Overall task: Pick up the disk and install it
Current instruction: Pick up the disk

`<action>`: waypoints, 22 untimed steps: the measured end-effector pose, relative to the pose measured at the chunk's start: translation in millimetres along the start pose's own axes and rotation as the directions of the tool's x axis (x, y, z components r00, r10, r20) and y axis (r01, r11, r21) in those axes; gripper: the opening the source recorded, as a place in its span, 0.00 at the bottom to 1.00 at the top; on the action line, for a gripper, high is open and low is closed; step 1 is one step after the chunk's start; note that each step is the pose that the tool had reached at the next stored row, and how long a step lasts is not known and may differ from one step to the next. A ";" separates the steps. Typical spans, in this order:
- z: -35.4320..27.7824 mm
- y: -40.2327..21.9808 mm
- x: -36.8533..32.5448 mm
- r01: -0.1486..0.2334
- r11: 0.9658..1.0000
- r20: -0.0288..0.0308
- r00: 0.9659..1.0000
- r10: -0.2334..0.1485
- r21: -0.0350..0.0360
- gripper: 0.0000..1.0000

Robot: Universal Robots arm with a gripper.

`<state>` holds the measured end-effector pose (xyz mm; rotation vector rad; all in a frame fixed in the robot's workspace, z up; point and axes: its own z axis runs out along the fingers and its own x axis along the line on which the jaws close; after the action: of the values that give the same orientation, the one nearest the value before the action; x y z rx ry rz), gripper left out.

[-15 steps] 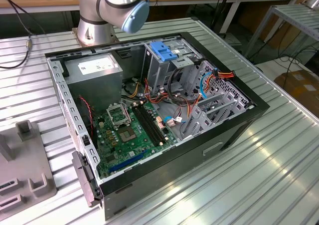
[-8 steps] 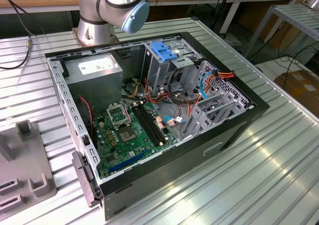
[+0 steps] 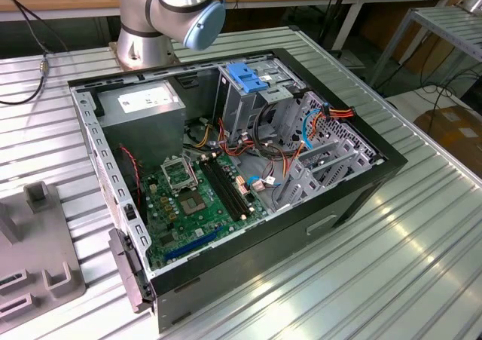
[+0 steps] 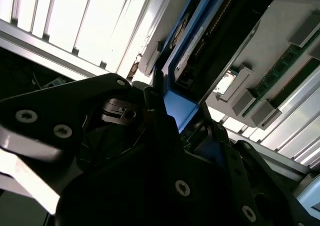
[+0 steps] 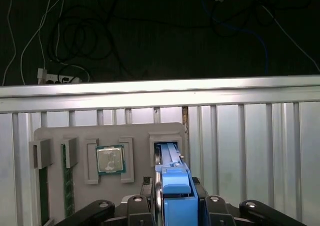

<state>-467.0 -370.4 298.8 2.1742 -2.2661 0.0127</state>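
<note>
Slatted aluminium table [image 3: 392,264] carries every item. An open computer case [image 3: 248,268] lies on its side, just beside the grey fixture tray [image 3: 45,280] on the exterior view's left. The arm [image 3: 169,12] has its base behind the case, well apart from the tray. The tray has several moulded recesses. In the first wrist view the gripper [image 5: 176,191] is positioned over the tray [image 5: 135,131], with its jaws set narrow and clamped on the disk [image 5: 170,158], one finger against each side of the blue bracket. The disk stands on edge, and its far end lies at the tray recess nearest the bare table slats. It cannot be told whether that end is seated in the recess. In the second wrist view the disk [image 4: 215,35] shows its dark body, framed by the blue bracket. A processor chip [image 5: 110,159] sits in the neighbouring tray recess. A green memory stick [image 5: 66,181] lies in a tray slot beyond the chip.
</note>
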 end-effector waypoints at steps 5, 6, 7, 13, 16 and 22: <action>0.4 -0.8 -0.3 0.000 1.000 -0.001 1.000 0.000 0.000 0.42; 0.4 -0.8 -0.2 0.000 1.000 -0.001 1.000 0.000 0.000 0.42; 0.5 -0.9 -0.2 0.000 1.000 -0.001 1.000 0.000 0.000 0.42; 0.6 -0.9 -0.2 0.000 1.000 -0.001 1.000 0.000 0.000 0.42; 0.6 -0.9 -0.2 0.000 1.000 -0.001 1.000 0.000 0.000 0.37; 0.7 -0.9 -0.2 0.000 1.000 -0.001 1.000 0.000 0.000 0.37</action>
<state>-466.0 -370.2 298.0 2.1739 -2.2658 0.0135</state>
